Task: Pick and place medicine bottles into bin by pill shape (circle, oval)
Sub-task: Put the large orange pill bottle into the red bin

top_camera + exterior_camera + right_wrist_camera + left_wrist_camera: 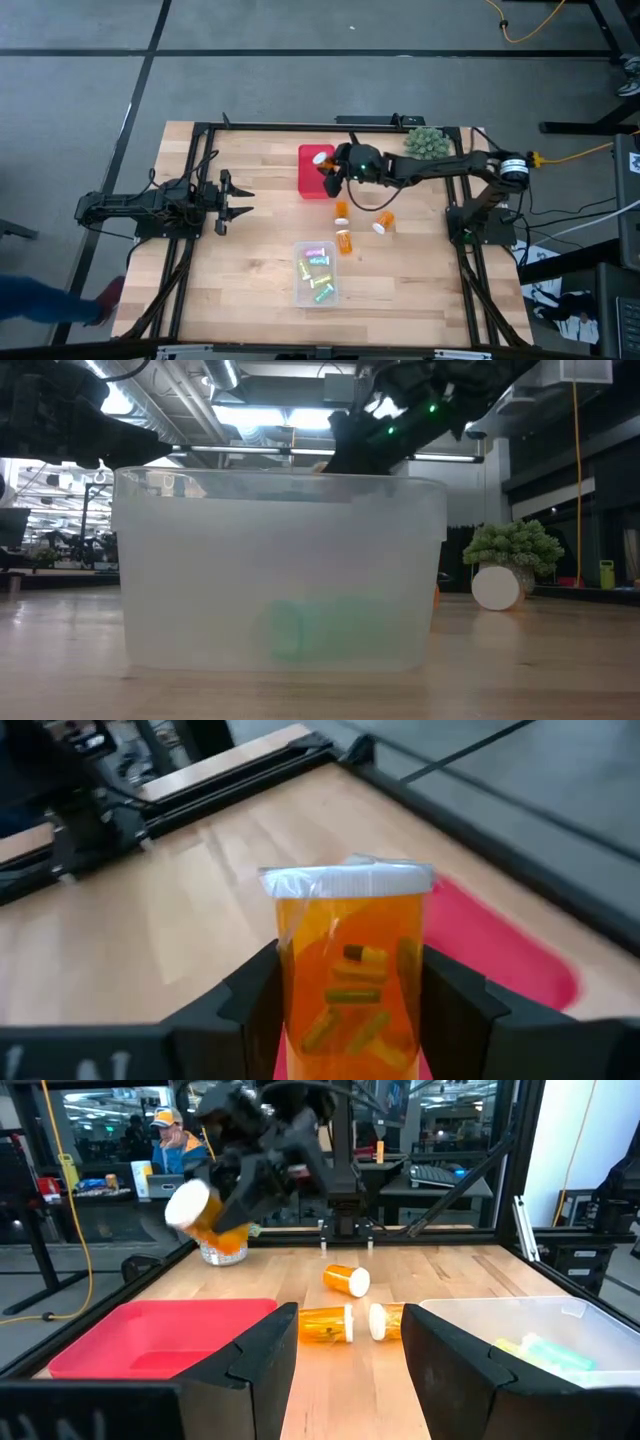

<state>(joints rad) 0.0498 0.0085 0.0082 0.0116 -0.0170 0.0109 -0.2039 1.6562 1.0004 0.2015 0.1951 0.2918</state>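
Light wooden table [250, 290]. Shallow red plastic bin [309, 180] sits right under the right gripper [327, 168], clear plastic bin [330, 292] well apart from it. Right gripper is clamped on a translucent orange white-capped medicine bottle [350, 970], oval pills inside. Left gripper [243, 199] fingers part open, far across the table.

The right gripper [330, 166] hangs above the red bin [309, 183], fingers clamped on an orange bottle [350, 982]; the left gripper [243, 199], fingers part open, waits well left of that bin.
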